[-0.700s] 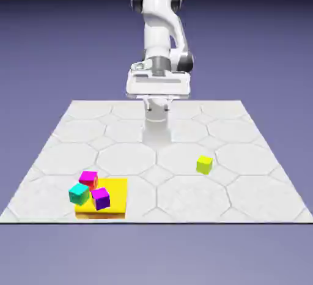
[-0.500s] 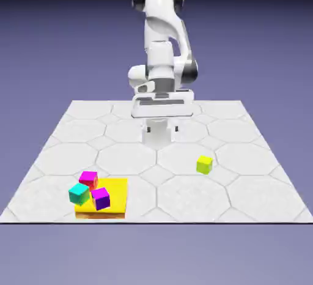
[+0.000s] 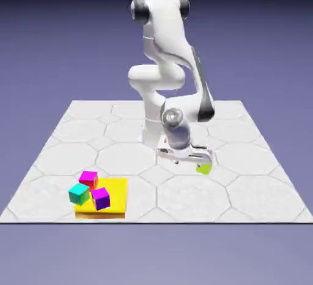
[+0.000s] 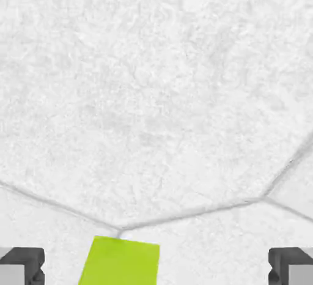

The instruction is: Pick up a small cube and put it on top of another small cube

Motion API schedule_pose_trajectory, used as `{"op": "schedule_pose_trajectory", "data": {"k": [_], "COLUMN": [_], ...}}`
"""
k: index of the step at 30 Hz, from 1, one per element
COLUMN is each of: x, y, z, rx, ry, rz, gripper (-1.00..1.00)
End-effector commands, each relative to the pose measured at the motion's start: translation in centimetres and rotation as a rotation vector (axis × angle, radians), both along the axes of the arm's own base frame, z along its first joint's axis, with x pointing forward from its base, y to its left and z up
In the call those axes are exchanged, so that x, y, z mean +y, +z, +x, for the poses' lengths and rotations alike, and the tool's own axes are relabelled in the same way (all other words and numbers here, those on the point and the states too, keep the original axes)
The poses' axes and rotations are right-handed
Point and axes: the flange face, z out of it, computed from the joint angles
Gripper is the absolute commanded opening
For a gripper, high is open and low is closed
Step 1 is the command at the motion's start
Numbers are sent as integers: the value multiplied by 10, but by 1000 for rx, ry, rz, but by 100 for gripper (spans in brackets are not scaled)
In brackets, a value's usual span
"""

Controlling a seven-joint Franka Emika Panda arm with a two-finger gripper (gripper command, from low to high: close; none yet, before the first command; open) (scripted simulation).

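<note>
The small lime cube (image 3: 205, 168) sits on the table toward the exterior view's right, partly covered by the hand. My gripper (image 3: 194, 161) hangs low, right over it, with its jaws wide apart and nothing in them. In the hand view the lime cube (image 4: 121, 261) shows at the bottom edge, left of the middle, between the two grey fingertips (image 4: 22, 266) of the gripper (image 4: 156, 266) and touching neither. Three other small cubes lie at the front left: magenta (image 3: 88, 178), teal (image 3: 79, 193) and purple (image 3: 101, 199).
A flat yellow slab (image 3: 116, 193) lies at the front left; the purple cube rests on it and the magenta and teal cubes sit at its left edge. The table (image 3: 122, 137) is white with hexagonal tile seams.
The arm has swung forward and down, from high at the table's far side to just over the lime cube. The jaws stay open. No cube has moved.
</note>
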Motion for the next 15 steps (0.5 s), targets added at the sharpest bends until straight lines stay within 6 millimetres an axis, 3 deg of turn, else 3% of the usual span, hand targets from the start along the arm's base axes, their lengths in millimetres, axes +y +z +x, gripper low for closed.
{"op": "schedule_pose_trajectory", "data": {"k": [1, 4, 5, 9, 10, 11, 15], "x": [8, 30, 30, 49, 49, 49, 31], "y": [-9, -31, -31, -80, -80, -80, -31], "z": [-7, -26, -26, -63, -63, -63, -26], "rx": [69, 261, 261, 261, 261, 261, 260], "ry": [-12, -41, -41, -41, -41, -41, -41], "rz": [16, 62, 62, 62, 62, 62, 63], "gripper": [0, 0, 0, 0, -100, -100, -100]}}
